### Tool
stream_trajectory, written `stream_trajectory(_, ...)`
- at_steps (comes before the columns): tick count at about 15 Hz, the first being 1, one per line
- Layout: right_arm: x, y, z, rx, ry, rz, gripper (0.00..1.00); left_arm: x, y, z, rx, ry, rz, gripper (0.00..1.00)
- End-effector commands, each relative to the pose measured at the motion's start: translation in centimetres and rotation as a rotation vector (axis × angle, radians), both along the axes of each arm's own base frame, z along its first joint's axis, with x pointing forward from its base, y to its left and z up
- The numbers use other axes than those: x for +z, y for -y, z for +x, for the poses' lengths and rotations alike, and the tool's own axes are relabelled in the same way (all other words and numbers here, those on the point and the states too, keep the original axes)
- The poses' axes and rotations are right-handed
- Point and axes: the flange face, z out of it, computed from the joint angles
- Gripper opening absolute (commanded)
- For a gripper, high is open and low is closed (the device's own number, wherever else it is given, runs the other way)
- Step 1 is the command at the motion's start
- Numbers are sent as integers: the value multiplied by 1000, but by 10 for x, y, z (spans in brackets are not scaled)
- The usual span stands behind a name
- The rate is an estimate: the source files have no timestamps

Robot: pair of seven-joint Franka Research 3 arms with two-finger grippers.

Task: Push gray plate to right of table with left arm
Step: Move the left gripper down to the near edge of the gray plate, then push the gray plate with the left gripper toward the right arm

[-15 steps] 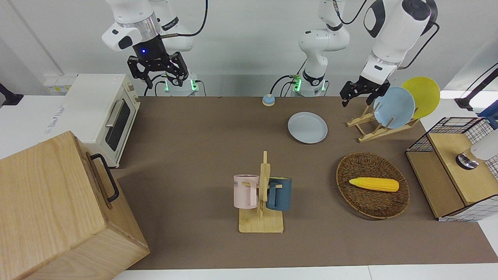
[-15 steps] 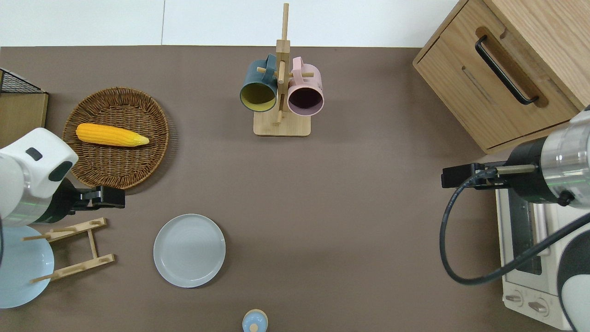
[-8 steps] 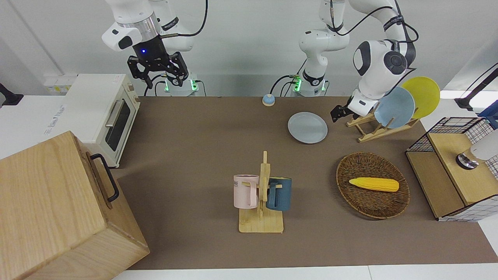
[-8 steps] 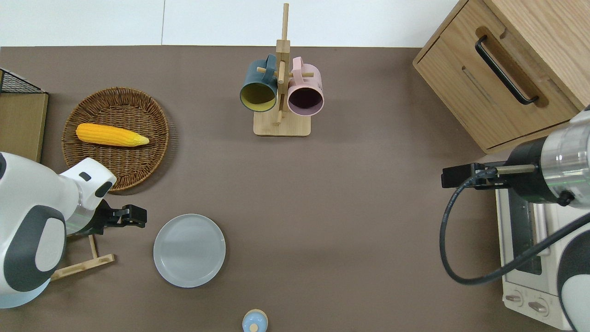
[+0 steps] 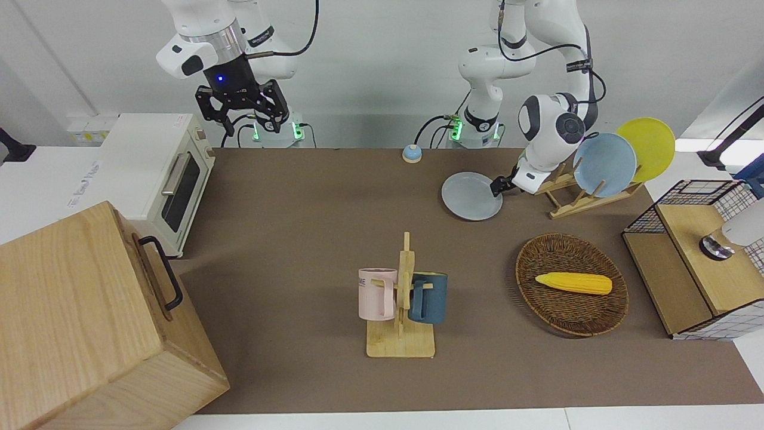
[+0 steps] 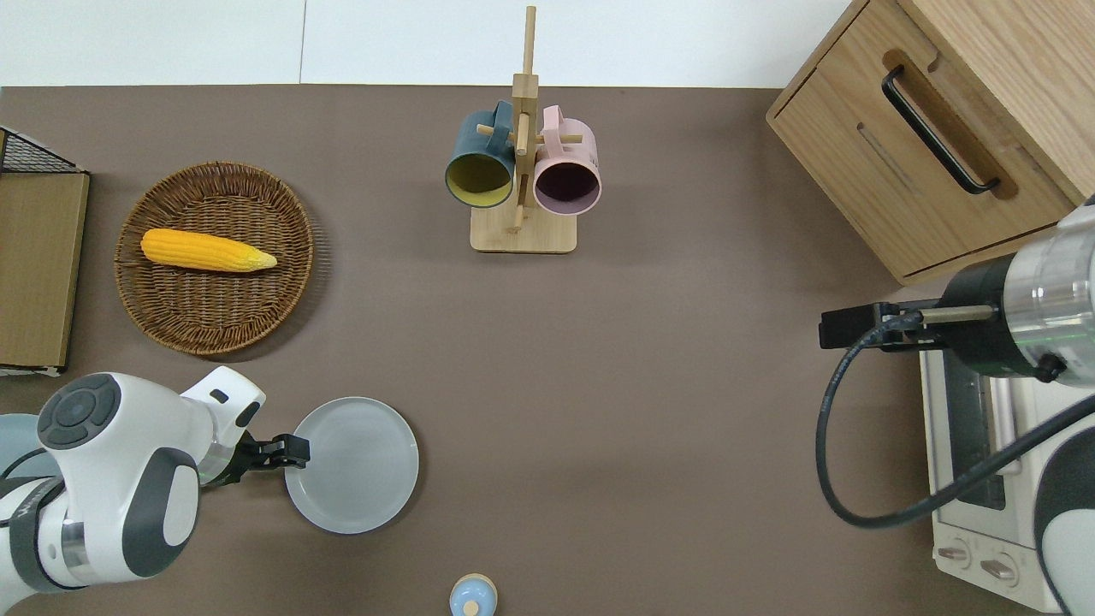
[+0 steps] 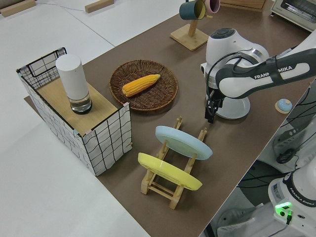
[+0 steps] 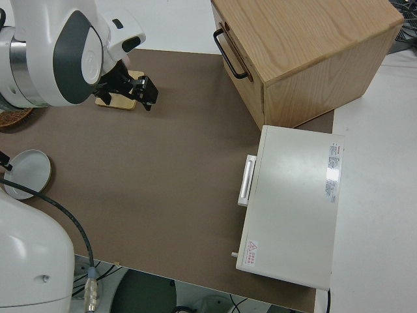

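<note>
The gray plate (image 5: 471,196) lies flat on the brown table (image 5: 310,227), near the robots' edge; it also shows in the overhead view (image 6: 355,466) and the right side view (image 8: 27,171). My left gripper (image 5: 495,189) is down low at the plate's rim, on the side toward the left arm's end of the table. In the overhead view its tip (image 6: 297,443) meets the rim. It is open and holds nothing; the left side view shows it (image 7: 211,114) pointing down. My right arm is parked with its gripper (image 5: 246,119) open.
A wooden dish rack (image 5: 567,197) with a sky-blue plate (image 5: 604,164) and a yellow plate (image 5: 647,148) stands beside the left gripper. A wicker basket (image 6: 214,325) holds a corn cob (image 6: 205,251). A mug rack (image 6: 522,231), a toaster oven (image 5: 161,179), a wooden box (image 5: 89,322) and a small blue knob (image 6: 472,599) are also there.
My left arm has come down from over the dish rack and moved toward the gray plate, until its gripper reaches the rim. The plate has not moved. The right arm stayed still.
</note>
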Motion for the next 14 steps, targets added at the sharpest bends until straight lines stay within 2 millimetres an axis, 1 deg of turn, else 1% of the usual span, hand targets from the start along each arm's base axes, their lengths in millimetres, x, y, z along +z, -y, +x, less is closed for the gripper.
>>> stream_trajectory(1,3,0,1,-2,0,18,996,0,7,-12,31,17,-22,814)
stream_trajectory(2,3,0,1,-2,0,18,996,0,8,-12,35,17,-28,720)
stream_trajectory(3,3,0,1,-2,0,18,996,-1,9,-12,39,15,-33,599)
stream_trajectory(5,3,0,1,-2,0,18,996,-1,19,-12,22,18,-36,300)
stream_trajectory(6,3,0,1,-2,0,18,996,-2,20,-12,24,16,-38,162)
stream_trajectory(7,3,0,1,-2,0,18,996,-2,20,-12,33,16,-45,53)
stream_trajectory(8,3,0,1,-2,0,18,996,-2,21,-12,30,19,-45,1)
stream_trajectory(12,3,0,1,-2,0,18,996,-2,23,-11,27,18,-46,0)
stream_trajectory(14,3,0,1,-2,0,18,996,-3,32,-12,17,19,-45,0)
